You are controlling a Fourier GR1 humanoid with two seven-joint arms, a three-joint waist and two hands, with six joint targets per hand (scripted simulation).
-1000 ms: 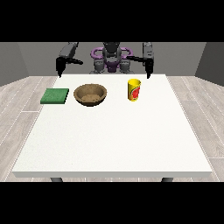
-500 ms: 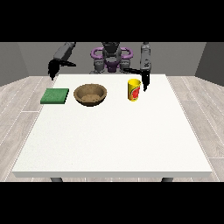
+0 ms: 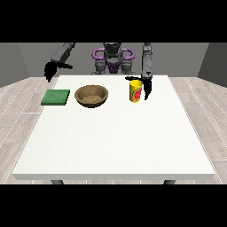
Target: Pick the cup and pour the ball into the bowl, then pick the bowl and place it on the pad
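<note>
Hand at the view's right [image 3: 146, 88]: hangs fingers-down just beside the yellow cup [image 3: 136, 91], on the cup's outer side; thumb reaches over the cup's rim. Contact uncertain; fingers look spread, closed on nothing.

Hand at the view's left [image 3: 50, 71]: raised off the table's [image 3: 115, 142] far corner, fingers drooping, holding nothing.

Cup upright on the table, near the far edge. Wooden bowl [image 3: 91, 95] stands beside it; green pad [image 3: 56, 97] lies past the bowl. Ball not visible.
</note>
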